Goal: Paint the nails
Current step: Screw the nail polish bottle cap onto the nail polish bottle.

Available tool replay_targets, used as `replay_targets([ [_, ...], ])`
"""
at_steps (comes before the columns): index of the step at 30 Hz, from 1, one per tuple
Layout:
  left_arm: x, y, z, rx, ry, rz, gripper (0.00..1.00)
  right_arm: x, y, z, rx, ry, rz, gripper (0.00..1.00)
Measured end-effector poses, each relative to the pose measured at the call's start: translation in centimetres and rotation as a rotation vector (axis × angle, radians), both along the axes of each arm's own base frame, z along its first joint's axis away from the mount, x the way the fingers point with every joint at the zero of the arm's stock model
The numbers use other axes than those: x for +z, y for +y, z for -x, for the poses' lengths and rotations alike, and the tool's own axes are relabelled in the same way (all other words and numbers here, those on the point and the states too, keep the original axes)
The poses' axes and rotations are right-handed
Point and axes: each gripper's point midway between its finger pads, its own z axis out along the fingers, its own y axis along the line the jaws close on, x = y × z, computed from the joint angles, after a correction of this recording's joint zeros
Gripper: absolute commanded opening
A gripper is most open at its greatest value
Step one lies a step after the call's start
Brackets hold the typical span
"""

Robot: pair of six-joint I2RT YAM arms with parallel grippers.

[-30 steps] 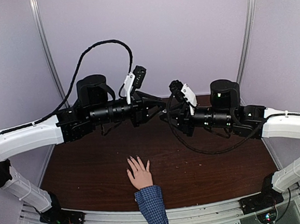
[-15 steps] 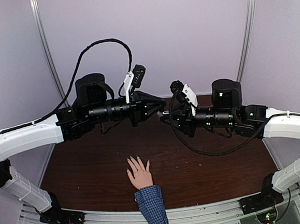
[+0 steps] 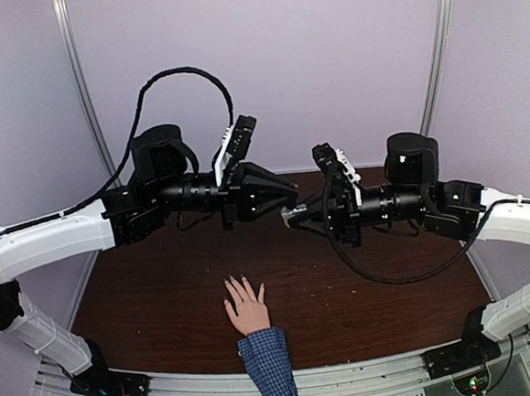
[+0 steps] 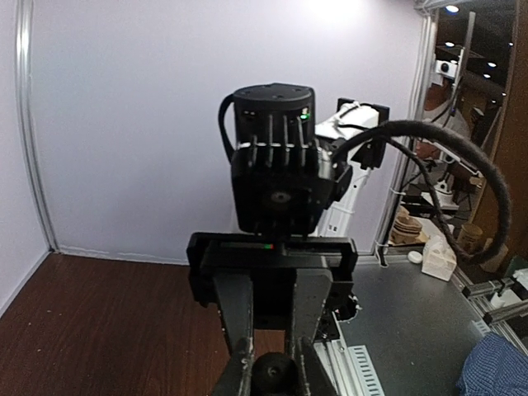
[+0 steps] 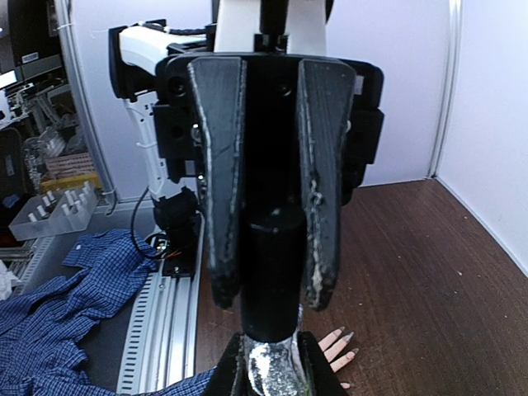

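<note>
From above, both arms are held over the table [image 3: 162, 289], with the left gripper [image 3: 288, 197] and the right gripper [image 3: 296, 218] set tip to tip in mid-air. What is pinched between them is too small to be made out here. The hand [image 3: 247, 311] is laid flat near the table's near edge, fingers spread. The nails [image 3: 240, 282] point toward the far wall, well below the grippers and a little to their left. A blue checked cuff [image 3: 264, 354] is seen at the wrist.

In the left wrist view, the left gripper's fingers [image 4: 235, 330] are closed on a small dark round thing, judged to be the cap of the bottle [image 4: 272, 373]. The right arm faces the camera just behind it. The hand is not shown.

In the right wrist view, the left gripper's fingers [image 5: 219, 181] are clamped on the black cap [image 5: 272, 272]. The glass bottle just past their tips is gripped from the other side. The hand is visible far beneath, lower right.

The step in hand is judged to be opening the bottle — no painting looks to have begun. Next, the cap must be twisted and drawn straight off along the shared axis while the bottle is kept steady. The brush is then to be carried down to the nails — a long descent.
</note>
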Motion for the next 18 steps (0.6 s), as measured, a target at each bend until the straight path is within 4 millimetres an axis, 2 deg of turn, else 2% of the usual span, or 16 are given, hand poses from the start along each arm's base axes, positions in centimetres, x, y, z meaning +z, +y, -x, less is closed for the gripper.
replay_targets([
  [12, 1.3, 0.3, 4.0, -0.308, -0.089, 0.028, 0.06, 1.6, 0.0, 4.0, 0.249, 0.029, -0.026, 0.0],
  [15, 1.4, 0.5, 4.5, -0.356, -0.099, 0.041, 0.11, 1.8, 0.2, 4.4, 0.289, 0.041, -0.023, 0.0],
  [18, 1.3, 0.8, 4.6, -0.382, -0.098, 0.044, 0.23, 1.7, 0.3, 4.6, 0.308, 0.05, -0.016, 0.0],
])
